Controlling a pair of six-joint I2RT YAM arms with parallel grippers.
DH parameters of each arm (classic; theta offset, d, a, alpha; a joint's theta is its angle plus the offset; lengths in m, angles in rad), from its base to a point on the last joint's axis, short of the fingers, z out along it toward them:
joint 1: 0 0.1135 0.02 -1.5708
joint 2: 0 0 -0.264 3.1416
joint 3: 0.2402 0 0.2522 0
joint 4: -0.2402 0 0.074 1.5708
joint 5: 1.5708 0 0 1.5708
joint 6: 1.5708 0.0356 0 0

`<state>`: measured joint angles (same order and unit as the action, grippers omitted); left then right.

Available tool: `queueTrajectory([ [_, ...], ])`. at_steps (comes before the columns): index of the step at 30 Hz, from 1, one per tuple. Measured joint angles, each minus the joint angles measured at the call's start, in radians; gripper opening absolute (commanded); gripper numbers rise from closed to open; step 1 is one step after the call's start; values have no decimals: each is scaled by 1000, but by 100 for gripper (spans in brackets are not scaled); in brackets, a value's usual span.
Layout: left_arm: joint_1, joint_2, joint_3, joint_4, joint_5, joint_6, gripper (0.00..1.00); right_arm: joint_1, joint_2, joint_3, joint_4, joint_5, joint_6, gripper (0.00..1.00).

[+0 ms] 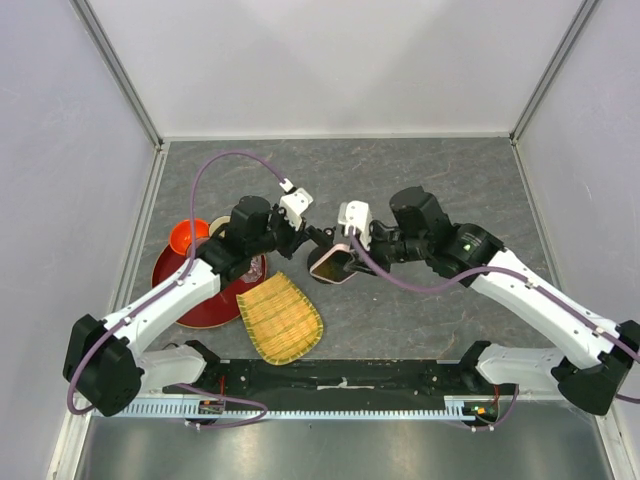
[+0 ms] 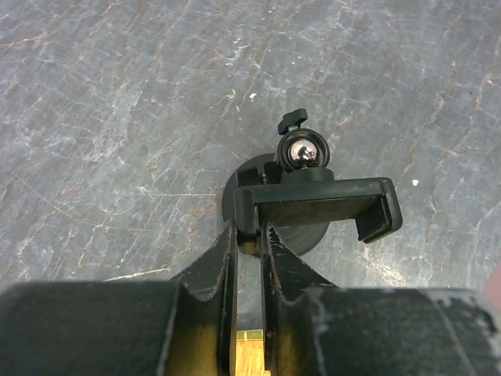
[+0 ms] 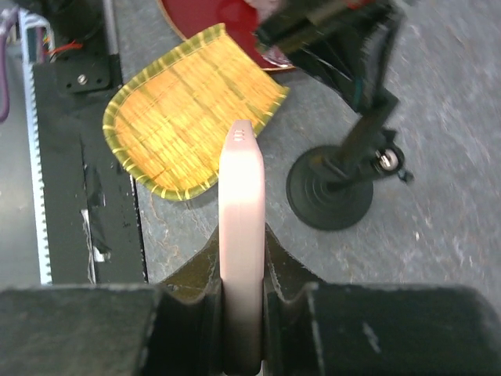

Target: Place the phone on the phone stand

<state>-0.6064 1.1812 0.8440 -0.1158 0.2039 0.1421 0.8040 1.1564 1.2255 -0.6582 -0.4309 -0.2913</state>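
**Phone (image 3: 241, 176) held beside stand (image 3: 329, 192), mid-worktop**

The right gripper (image 3: 241, 239) has its fingers clamped on the phone. It holds the phone edge-on above the worktop (image 1: 420, 180), near the middle. The stand's base rests on the surface just beside the phone, apart from it. The left gripper (image 2: 248, 243) has its fingers nearly together, pinching the stand at its bracket end. A woven tray (image 3: 184, 117) lies toward the near edge.
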Motion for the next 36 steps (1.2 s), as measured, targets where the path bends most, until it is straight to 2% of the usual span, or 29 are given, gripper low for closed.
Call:
queueTrajectory([
  [4, 0, -3, 6, -25, 51, 18, 2, 31, 66, 27, -13, -87, -164, 0],
  [11, 1, -4, 13, -51, 108, 56, 2, 34, 295, 256, -80, -167, -374, 0],
  [14, 6, -6, 13, -57, 122, 67, 2, 37, 355, 299, -117, -185, -432, 0],
  [26, 11, -11, 14, -82, 205, 112, 2, 40, 482, 408, -243, -126, -598, 0],
  [36, 18, -14, 14, -89, 215, 113, 2, 42, 503, 444, -291, -93, -621, 0],
])
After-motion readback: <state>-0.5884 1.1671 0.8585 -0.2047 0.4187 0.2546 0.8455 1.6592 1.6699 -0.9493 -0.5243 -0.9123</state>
